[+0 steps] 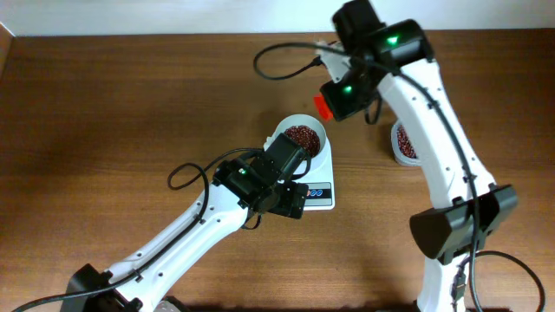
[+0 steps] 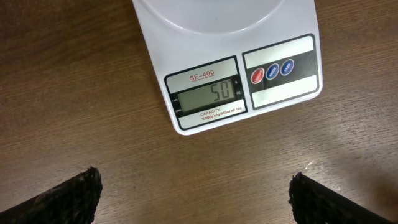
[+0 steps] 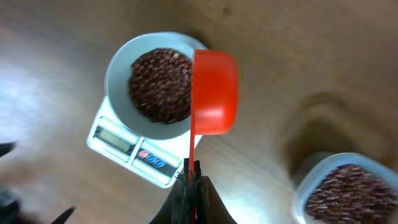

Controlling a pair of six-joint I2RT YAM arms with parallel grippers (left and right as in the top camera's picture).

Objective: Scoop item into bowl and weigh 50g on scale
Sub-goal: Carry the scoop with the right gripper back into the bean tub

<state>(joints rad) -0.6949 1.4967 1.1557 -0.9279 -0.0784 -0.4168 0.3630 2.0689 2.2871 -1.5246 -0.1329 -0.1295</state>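
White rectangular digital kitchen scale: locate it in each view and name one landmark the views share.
Overhead: white rectangular scale at centre, only its front and right edge showing.
Left wrist: scale at top centre, grey display facing the camera.
Right wrist: scale left of centre, under the small round white bowl of red-brown beans.
Shared landmark: its red and blue round buttons, clear in both wrist views.
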